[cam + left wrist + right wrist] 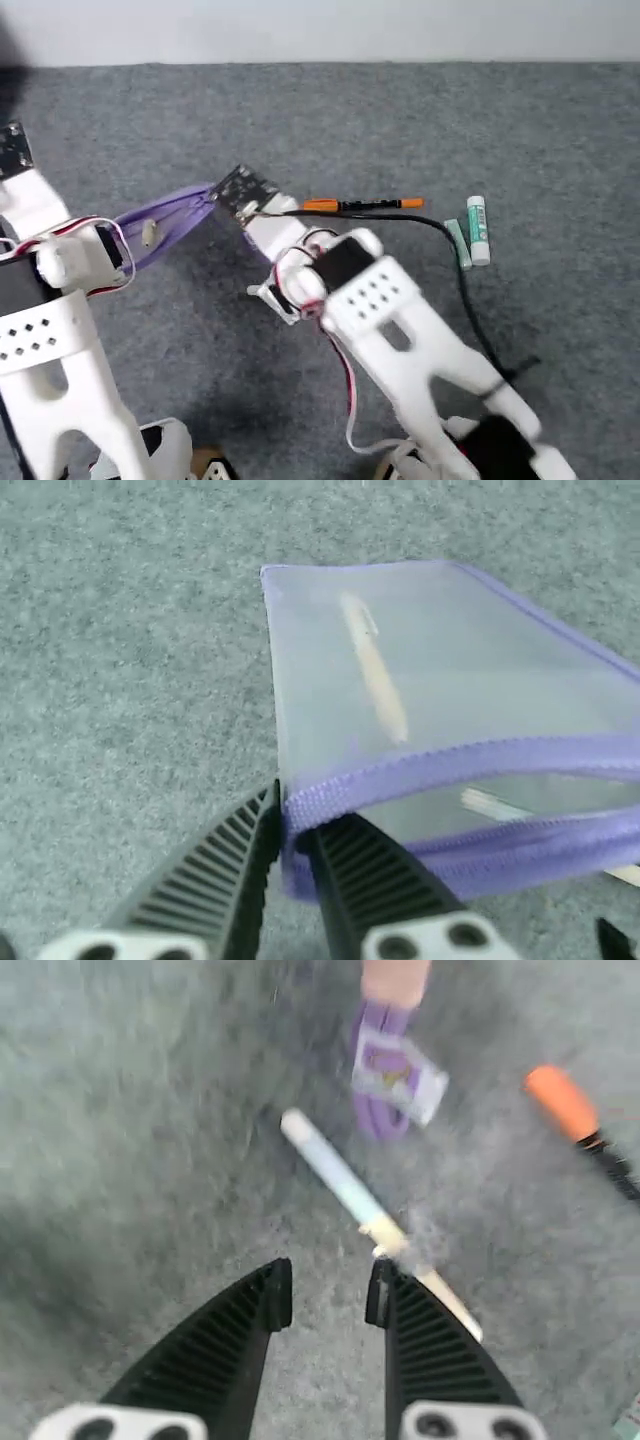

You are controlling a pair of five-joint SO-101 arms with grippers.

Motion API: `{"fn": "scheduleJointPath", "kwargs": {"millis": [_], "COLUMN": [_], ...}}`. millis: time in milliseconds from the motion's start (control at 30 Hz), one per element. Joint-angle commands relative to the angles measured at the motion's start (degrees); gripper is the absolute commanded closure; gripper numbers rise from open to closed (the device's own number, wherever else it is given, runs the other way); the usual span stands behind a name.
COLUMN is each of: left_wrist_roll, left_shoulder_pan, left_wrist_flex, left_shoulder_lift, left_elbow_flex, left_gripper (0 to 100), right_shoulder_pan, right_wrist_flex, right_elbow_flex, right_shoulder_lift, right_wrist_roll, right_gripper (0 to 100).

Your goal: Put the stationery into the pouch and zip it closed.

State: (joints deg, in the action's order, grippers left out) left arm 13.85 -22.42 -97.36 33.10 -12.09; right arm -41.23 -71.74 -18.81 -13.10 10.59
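As left gripper point(289, 815) nips pouch point(430, 670), at corner

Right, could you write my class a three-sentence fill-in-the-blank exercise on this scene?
1. The left gripper is shut on the pouch, whose colour is ____.
2. The right gripper has its jaws ____.
3. On the grey carpet, the black pen near the glue stick has ends coloured ____.

Missing words: purple; open; orange.

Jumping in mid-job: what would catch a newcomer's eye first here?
The left gripper is shut on a corner of the purple pouch, with a pale stick showing through it. The right gripper hangs open over a white pen, and an orange pen and a white tube lie nearby.
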Motion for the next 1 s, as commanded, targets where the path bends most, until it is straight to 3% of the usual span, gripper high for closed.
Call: {"fn": "scheduleJointPath", "kwargs": {"millis": [0,467,967], "left_wrist_roll": [0.3,-0.6,-0.6], "left_shoulder_pan": [-0.8,-2.5,-2.3], "left_wrist_flex": [-0.5,-0.5,-0.2], "left_shoulder_lift": [0.3,0.3,0.0], "left_elbow_flex": [2.9,3.0,3.0], "left_gripper": [98,98,98], "right_shoulder_pan": [0.8,2.2,2.3], "right_wrist_flex": [1.4,0.8,0.7], "right_elbow_flex": [4.7,27.2,27.8], "right_shoulder_lift": [7.3,38.9,44.3], "right_wrist_roll": [1.6,1.8,4.7], "right_gripper": [87.1,87.1,90.3]}}
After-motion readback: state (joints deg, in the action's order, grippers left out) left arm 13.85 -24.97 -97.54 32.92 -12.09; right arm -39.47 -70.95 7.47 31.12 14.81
